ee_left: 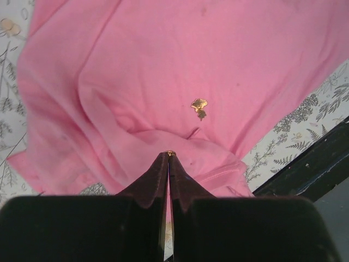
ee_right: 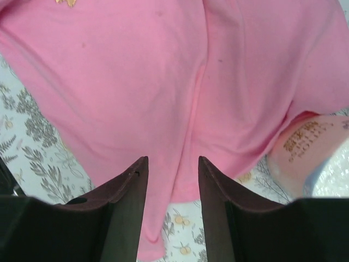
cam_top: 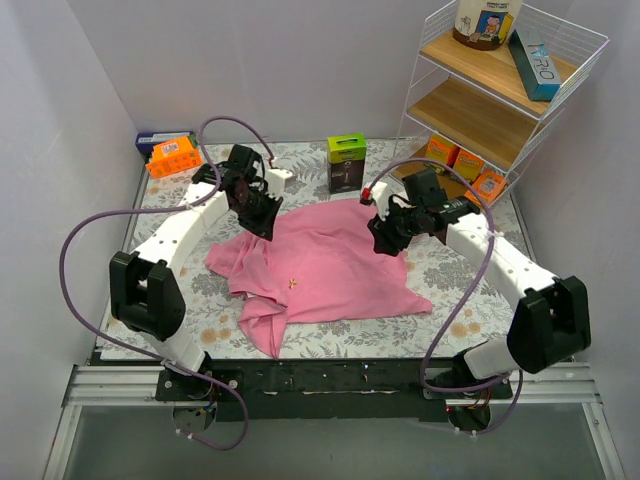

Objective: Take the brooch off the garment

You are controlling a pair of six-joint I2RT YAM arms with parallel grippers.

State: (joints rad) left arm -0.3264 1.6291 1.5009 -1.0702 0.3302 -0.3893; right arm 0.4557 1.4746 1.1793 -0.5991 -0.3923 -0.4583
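Observation:
The pink garment (cam_top: 330,255) lies rumpled on the floral table cover (cam_top: 450,275). A small gold brooch (cam_top: 292,283) sits on its near left part; it also shows in the left wrist view (ee_left: 199,107) and at the top edge of the right wrist view (ee_right: 66,2). My left gripper (cam_top: 262,225) hovers over the garment's far left part, its fingers (ee_left: 168,155) shut with a tiny gold speck showing at the tips. My right gripper (cam_top: 385,243) is open and empty over the garment's right edge (ee_right: 173,164).
A green and black box (cam_top: 346,162) stands behind the garment. Orange and blue boxes (cam_top: 172,155) sit at the back left. A white wire shelf (cam_top: 500,100) with boxes stands at the back right. The table's black front rail (ee_left: 316,164) runs near the garment's near edge.

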